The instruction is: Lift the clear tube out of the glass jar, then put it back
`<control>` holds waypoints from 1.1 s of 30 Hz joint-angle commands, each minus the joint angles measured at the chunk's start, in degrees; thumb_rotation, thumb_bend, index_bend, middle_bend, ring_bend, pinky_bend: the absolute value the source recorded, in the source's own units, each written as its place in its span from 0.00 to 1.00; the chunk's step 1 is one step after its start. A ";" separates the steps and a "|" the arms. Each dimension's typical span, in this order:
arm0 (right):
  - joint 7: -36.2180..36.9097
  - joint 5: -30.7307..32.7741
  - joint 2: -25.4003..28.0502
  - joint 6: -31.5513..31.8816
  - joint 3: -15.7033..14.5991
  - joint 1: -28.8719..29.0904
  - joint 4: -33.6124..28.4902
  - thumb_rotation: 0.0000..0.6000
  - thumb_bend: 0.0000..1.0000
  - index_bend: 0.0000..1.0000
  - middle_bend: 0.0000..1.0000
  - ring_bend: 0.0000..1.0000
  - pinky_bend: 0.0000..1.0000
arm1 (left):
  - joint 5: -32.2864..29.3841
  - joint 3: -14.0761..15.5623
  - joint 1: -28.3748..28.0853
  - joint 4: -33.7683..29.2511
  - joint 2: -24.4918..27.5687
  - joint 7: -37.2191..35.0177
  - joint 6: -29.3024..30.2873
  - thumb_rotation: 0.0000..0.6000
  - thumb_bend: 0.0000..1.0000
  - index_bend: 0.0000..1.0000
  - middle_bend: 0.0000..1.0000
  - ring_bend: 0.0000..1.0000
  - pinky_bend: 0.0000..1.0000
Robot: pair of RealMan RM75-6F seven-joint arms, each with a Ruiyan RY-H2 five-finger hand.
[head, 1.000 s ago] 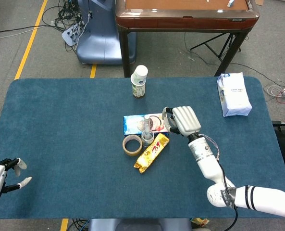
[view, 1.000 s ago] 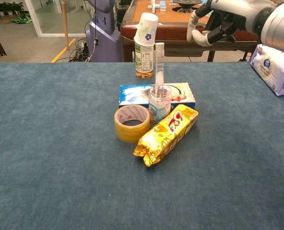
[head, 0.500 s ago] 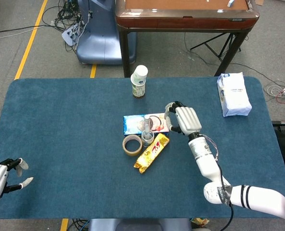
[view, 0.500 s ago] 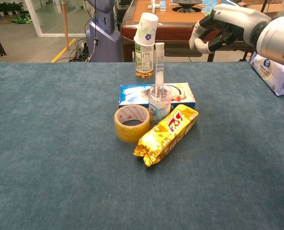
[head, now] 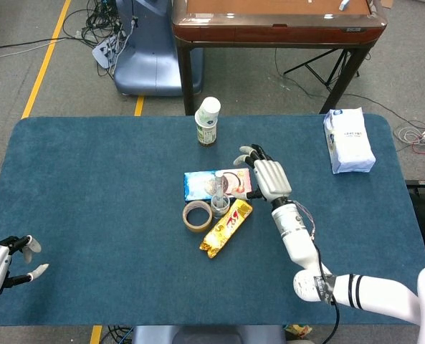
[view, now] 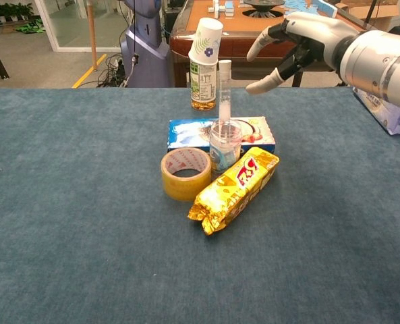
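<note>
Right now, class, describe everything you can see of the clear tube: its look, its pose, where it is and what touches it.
The clear tube is a slim, see-through cylinder, plastic or glass by its look, with a pale, whitish top end. It stands nearly upright in the small glass jar, its lower part inside and its upper part rising well above the rim. The jar sits among a blue box, a tape roll and a yellow snack pack. The right hand is open beside the tube's top, not touching it.
</note>
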 commanded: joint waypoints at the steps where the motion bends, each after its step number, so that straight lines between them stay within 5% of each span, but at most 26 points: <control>1: 1.21 1.91 -0.72 -1.49 1.09 0.36 0.72 1.00 0.00 0.34 0.17 0.06 0.18 | 0.03 0.03 -0.02 -0.03 -0.01 0.02 -0.04 1.00 0.14 0.54 0.70 0.52 0.70; 33: 1.71 14.11 -1.59 -9.03 3.52 4.93 2.86 1.00 0.35 0.44 0.21 0.06 0.18 | 0.09 0.04 0.11 -0.04 0.28 -0.80 0.34 1.00 0.14 0.54 0.70 0.52 0.70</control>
